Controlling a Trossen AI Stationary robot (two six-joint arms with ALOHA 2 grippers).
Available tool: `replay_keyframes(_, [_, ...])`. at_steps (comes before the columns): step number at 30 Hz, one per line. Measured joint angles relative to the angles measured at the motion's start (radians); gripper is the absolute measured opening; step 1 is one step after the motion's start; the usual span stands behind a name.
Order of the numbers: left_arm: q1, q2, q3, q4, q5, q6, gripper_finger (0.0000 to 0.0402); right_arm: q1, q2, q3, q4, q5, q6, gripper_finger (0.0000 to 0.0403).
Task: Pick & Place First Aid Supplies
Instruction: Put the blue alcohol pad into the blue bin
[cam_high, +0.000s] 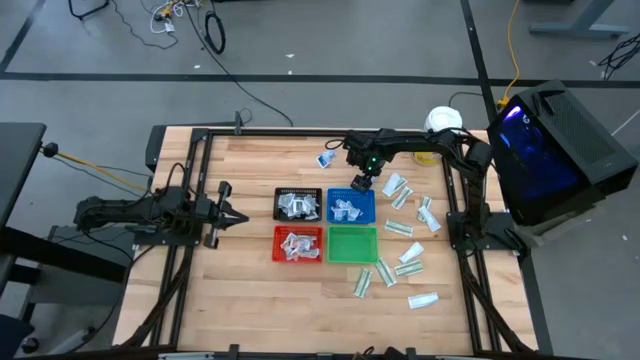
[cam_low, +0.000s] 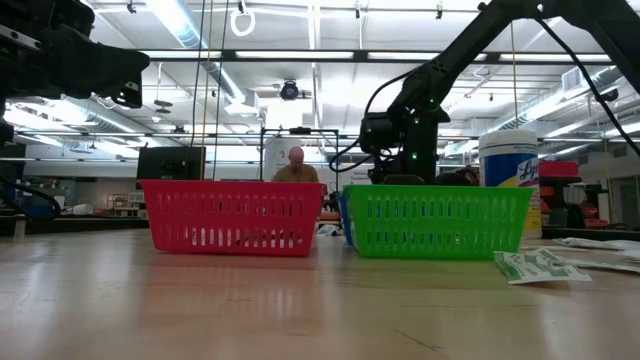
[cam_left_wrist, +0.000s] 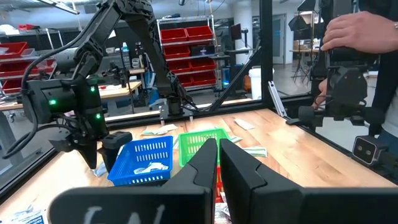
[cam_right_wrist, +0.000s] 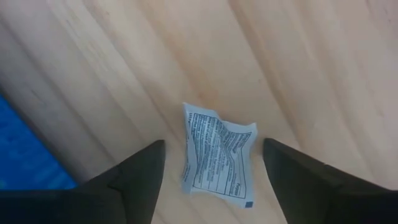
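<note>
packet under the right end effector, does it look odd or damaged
The packet lies flat on the wooden table between the open fingers of the right end effector, just beside the blue tray. It is creased and sits askew, but no tear shows.

Four mesh trays (cam_high: 351, 243), one white jar (cam_high: 442, 120), two arms (cam_high: 130, 212)

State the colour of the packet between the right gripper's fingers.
White packet with bluish print; right wrist view shows it best.
</note>
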Motion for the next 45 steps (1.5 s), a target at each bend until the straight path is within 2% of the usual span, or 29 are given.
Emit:
replay_keyframes(14, [0.000, 0.000, 0.000, 0.000, 0.000, 0.000, 0.0025, 0.000, 0.002, -0.002, 0.014, 0.016, 0.010, 0.0189])
replay_keyframes(25, [0.000, 0.000, 0.000, 0.000, 0.000, 0.000, 0.0025, 0.001, 0.004, -0.003, 0.020, 0.016, 0.010, 0.0182])
replay_keyframes(35, [0.000, 0.000, 0.000, 0.000, 0.000, 0.000, 0.0025, 0.001, -0.001, -0.004, 0.015, 0.016, 0.010, 0.0144])
replay_keyframes(45, [0.000, 0.000, 0.000, 0.000, 0.000, 0.000, 0.0025, 0.000, -0.087, -0.008, 0.040, 0.022, -0.001, 0.0151])
